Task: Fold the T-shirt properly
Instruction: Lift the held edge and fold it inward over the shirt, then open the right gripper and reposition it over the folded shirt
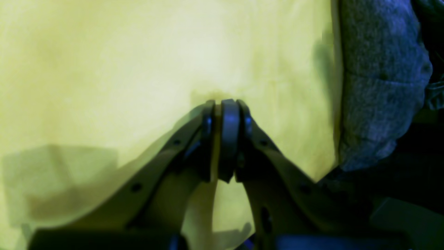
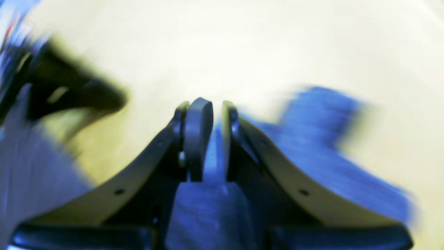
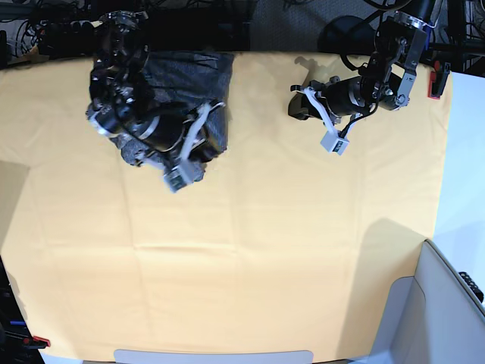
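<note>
Beneath the right arm [image 3: 140,98], crumpled T-shirt [image 3: 217,83].

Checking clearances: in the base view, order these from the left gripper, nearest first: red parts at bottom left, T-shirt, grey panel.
From the left gripper, as seen in base view:
1. T-shirt: upper left, under the other arm
2. Grey panel: lower right corner
3. Red parts: bottom left
</note>
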